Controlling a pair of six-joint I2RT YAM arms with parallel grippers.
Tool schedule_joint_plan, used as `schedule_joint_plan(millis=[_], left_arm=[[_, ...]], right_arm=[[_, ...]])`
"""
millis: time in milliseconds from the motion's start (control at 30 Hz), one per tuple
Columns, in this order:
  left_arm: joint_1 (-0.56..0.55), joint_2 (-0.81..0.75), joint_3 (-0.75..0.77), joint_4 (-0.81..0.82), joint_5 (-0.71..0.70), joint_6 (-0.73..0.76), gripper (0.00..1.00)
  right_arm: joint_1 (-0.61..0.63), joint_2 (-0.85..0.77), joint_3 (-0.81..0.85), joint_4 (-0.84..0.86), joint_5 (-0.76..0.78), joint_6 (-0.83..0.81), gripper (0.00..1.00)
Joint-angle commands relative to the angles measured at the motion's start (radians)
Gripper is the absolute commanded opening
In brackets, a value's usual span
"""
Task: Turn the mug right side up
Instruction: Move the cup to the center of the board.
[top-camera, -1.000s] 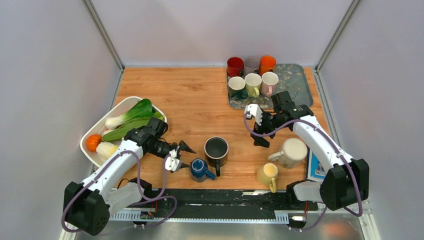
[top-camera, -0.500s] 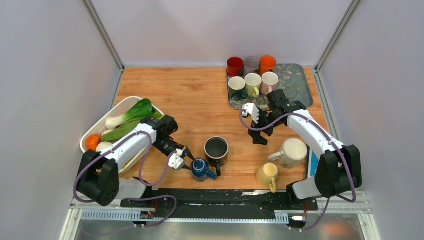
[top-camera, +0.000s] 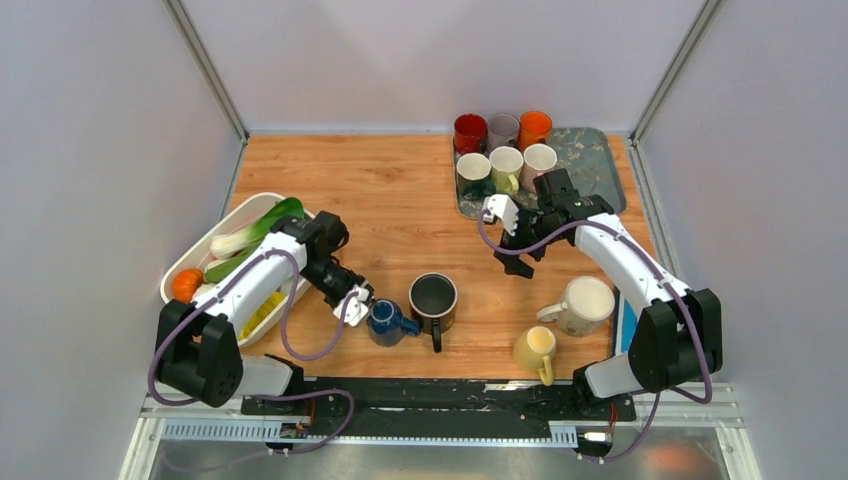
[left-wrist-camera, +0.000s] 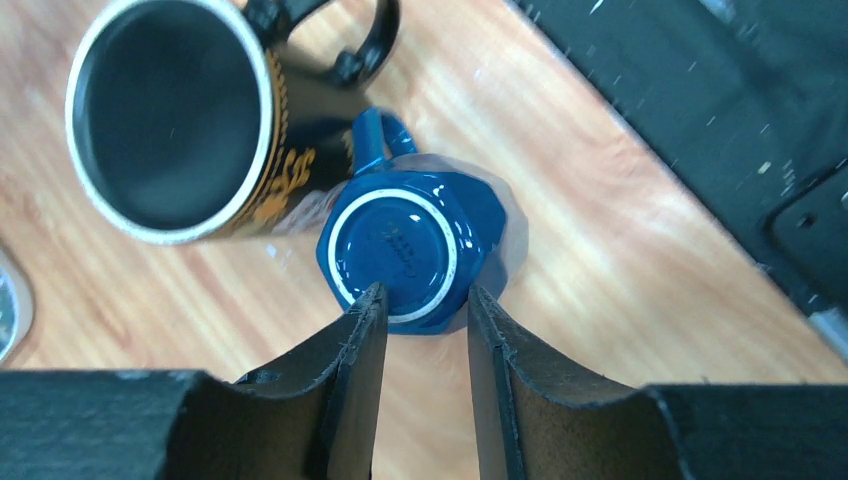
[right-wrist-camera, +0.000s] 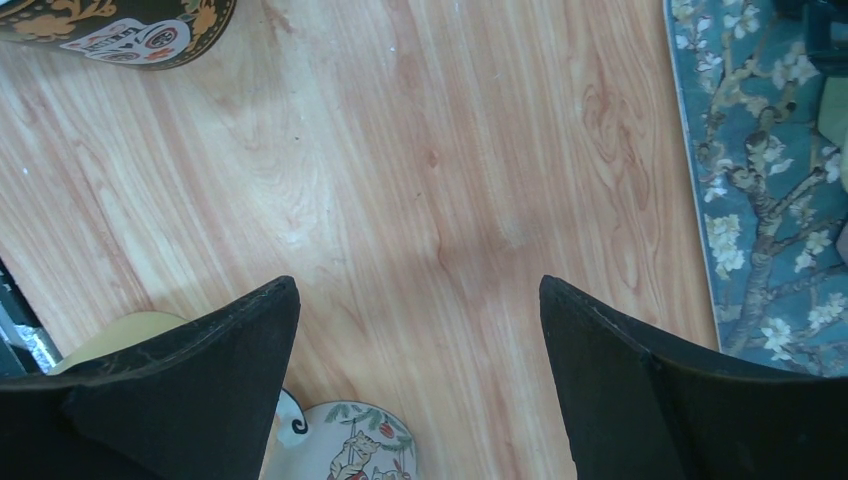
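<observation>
The left wrist and top external views show the blue mug (left-wrist-camera: 410, 255) base-up, beside the black mug (left-wrist-camera: 170, 110) on the desk (left-wrist-camera: 600, 250). The left hand (left-wrist-camera: 427, 295), narrowly parted, reaches its near edge. The right hand (right-wrist-camera: 418, 285) gapes wide.

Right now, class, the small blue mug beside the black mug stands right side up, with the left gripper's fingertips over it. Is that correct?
No. The blue mug is upside down: the left wrist view shows its ringed base facing up. It does stand beside the black mug, with the fingertips of the left gripper over it.
</observation>
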Motion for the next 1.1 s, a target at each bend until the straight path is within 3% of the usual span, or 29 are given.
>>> schedule_joint_plan(millis=[0, 333, 500, 700, 767, 833, 900, 1067], left_arm=[[0.054, 0.077, 0.094, 0.104, -0.15, -0.013, 0.42], [0.112, 0.181, 0.211, 0.274, -0.206, -0.181, 0.43], [0.111, 0.245, 0.26, 0.378, -0.177, -0.336, 0.43], [0.095, 0.224, 0.154, 0.724, -0.149, -0.484, 0.46], [0.071, 0.2, 0.07, 1.017, -0.194, -0.541, 0.48], [0.049, 0.188, 0.007, 1.19, -0.235, -0.581, 0.51], [0.037, 0.188, -0.006, 1.27, -0.256, -0.622, 0.53], [0.036, 0.089, -0.018, 1.299, -0.319, -0.741, 0.57]], right_arm=[[0.002, -0.014, 0.046, 0.035, 0.024, 0.008, 0.93], [0.001, -0.012, 0.112, 0.086, -0.007, 0.009, 0.93], [0.002, 0.06, 0.2, 0.183, -0.08, 0.137, 0.93], [0.006, 0.217, 0.327, 0.226, -0.327, 0.17, 0.91], [0.018, 0.271, 0.336, 0.252, -0.394, 0.14, 0.89], [0.048, 0.324, 0.358, 0.258, -0.407, 0.095, 0.89], [0.078, 0.368, 0.377, 0.259, -0.406, 0.03, 0.89], [0.137, 0.483, 0.462, 0.259, -0.387, -0.068, 0.89]])
